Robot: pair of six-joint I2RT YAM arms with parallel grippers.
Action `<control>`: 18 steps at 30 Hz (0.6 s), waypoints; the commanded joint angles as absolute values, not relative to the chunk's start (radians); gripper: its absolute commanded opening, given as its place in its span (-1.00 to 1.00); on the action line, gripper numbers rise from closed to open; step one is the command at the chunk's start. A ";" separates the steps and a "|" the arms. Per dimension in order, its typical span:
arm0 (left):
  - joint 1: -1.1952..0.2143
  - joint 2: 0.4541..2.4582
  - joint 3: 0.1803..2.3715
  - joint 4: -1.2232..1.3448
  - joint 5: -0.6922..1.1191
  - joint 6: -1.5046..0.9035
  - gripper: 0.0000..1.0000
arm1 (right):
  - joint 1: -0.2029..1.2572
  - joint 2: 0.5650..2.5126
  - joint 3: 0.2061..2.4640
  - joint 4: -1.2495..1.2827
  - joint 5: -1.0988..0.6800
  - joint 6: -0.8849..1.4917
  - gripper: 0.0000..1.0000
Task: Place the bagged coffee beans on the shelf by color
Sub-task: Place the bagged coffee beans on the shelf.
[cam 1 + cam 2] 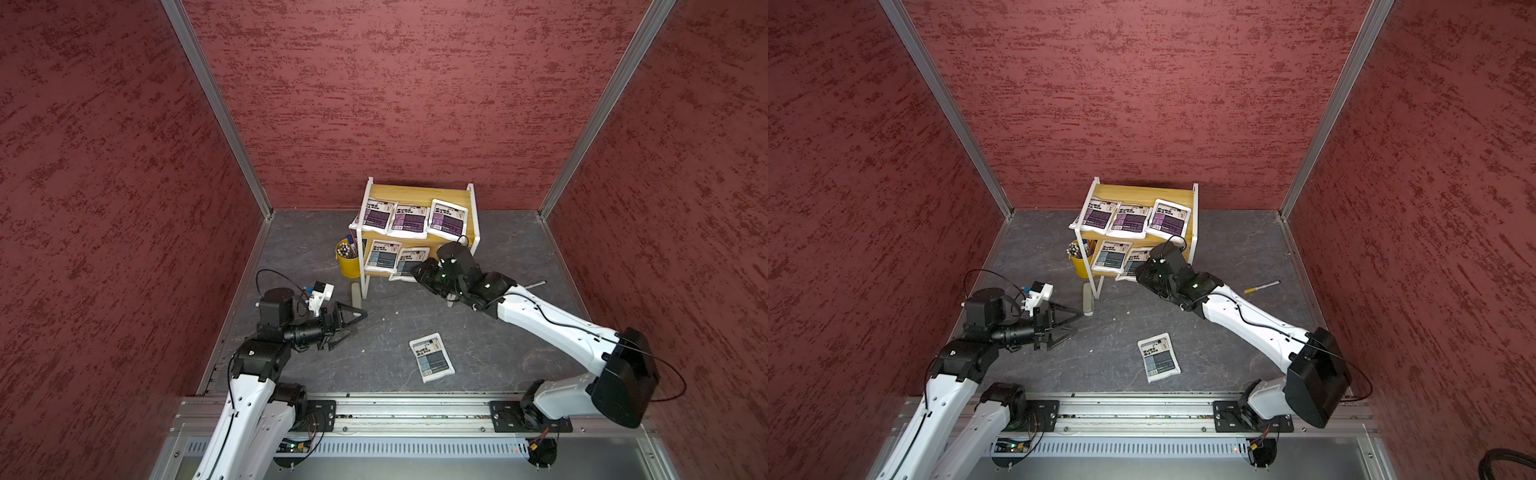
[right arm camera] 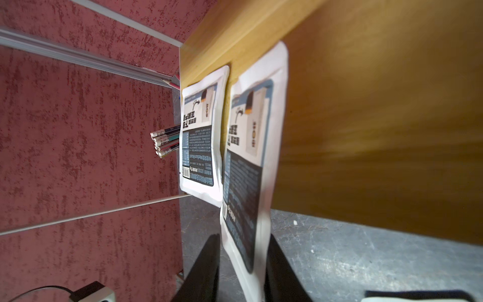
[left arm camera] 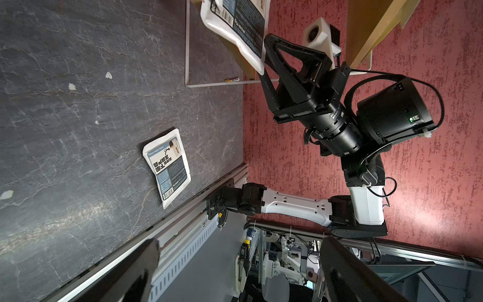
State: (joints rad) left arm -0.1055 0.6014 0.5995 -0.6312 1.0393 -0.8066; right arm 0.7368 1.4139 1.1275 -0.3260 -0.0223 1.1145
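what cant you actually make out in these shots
- Grip: the right wrist view shows the right gripper on either side of the grey-blue pouch, but blur hides whether the pouch is pinched. In both top views the right arm covers the gripper.
- Lower tier of the shelf: its right part is behind the right arm in both top views.
- Pouch print: too small in the top views, blurred in the right wrist view.
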 commanded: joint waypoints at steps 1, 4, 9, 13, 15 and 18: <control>-0.096 0.592 0.584 -0.634 1.048 -0.792 0.99 | 0.732 1.403 1.154 -0.375 0.018 1.095 -0.19; -0.095 0.592 0.579 -0.625 1.049 -0.797 0.99 | 0.733 1.385 1.144 -0.404 0.023 1.108 -0.03; -0.095 0.591 0.575 -0.614 1.049 -0.805 1.00 | 0.735 1.377 1.135 -0.461 0.010 1.127 0.20; -0.095 0.588 0.574 -0.615 1.047 -0.809 0.99 | 0.738 1.372 1.127 -0.499 0.018 1.132 0.33; -0.095 0.586 0.574 -0.613 1.046 -0.811 0.99 | 0.739 1.372 1.126 -0.506 0.018 1.134 0.34; -0.096 0.583 0.573 -0.611 1.045 -0.818 0.99 | 0.742 1.368 1.123 -0.507 0.008 1.132 0.34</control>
State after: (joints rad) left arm -0.1055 0.5945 0.5835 -0.6285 1.0397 -0.8150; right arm 0.7372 1.3945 1.1320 -0.4782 -0.0082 1.1286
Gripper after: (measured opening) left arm 0.997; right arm 0.672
